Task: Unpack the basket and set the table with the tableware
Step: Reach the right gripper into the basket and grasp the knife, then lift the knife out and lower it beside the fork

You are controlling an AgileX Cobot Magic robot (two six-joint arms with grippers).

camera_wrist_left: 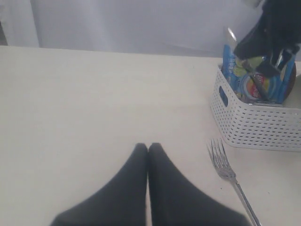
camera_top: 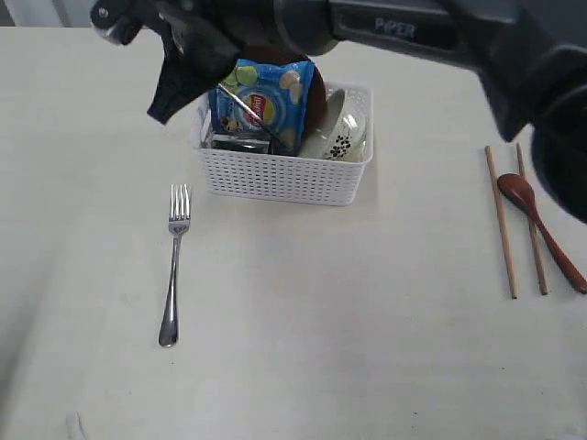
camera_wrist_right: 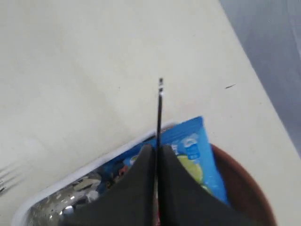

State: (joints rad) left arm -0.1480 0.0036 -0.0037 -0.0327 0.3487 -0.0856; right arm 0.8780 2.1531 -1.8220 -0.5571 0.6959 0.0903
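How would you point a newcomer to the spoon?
Find the white basket on the table. To its right in the exterior view lie two pale wooden chopsticks. The spoon lies slanted over them, dark red-brown with a rounded end, unlike the straight sticks.

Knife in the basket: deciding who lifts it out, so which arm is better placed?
Right. The right gripper is shut on the knife above the basket, beside the blue chip bag. The left gripper hangs shut and empty over the table near the fork.
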